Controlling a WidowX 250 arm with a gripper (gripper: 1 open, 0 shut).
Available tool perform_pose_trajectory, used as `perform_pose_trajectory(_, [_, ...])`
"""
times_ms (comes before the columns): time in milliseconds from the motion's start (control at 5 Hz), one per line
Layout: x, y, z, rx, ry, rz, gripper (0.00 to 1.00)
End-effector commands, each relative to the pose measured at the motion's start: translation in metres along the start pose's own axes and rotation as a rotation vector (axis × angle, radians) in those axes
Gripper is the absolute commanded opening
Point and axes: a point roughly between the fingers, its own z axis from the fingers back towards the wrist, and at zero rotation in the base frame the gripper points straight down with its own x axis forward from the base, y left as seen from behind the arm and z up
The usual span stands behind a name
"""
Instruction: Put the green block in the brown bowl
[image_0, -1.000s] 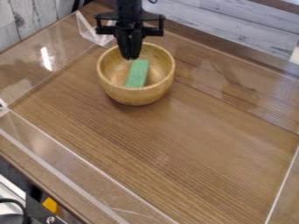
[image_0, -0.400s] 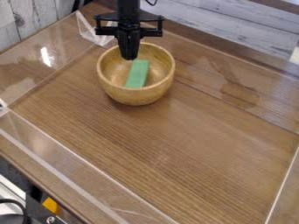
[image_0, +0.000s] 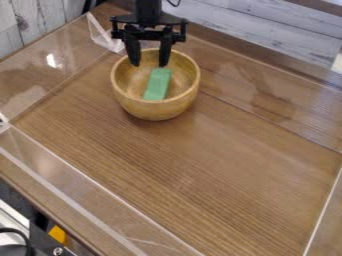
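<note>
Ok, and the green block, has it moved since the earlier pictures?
No, the green block lies in the same place, inside the brown bowl, near its middle.

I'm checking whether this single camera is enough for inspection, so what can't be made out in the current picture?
- Bottom left corner, camera view: the black object is cut off by the frame edges.
- Camera view: the black gripper is small and dark, so its fingertip surfaces are unclear.
- Camera view: the underside of the light green rectangular block is hidden by the block itself, inside the round brown wooden bowl.
</note>
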Motion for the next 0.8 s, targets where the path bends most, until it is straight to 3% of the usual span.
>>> perform_pose_trajectory(0, [0.009,-0.004,0.021,-0.007,-0.057,-0.037,1.00])
perform_pose_trajectory(400, [-0.014,-0.012,0.035,-0.024,-0.065,-0.021,1.00])
perform_pose_trajectory(600, [-0.021,-0.024,0.039,-0.031,-0.066,0.028,1.00])
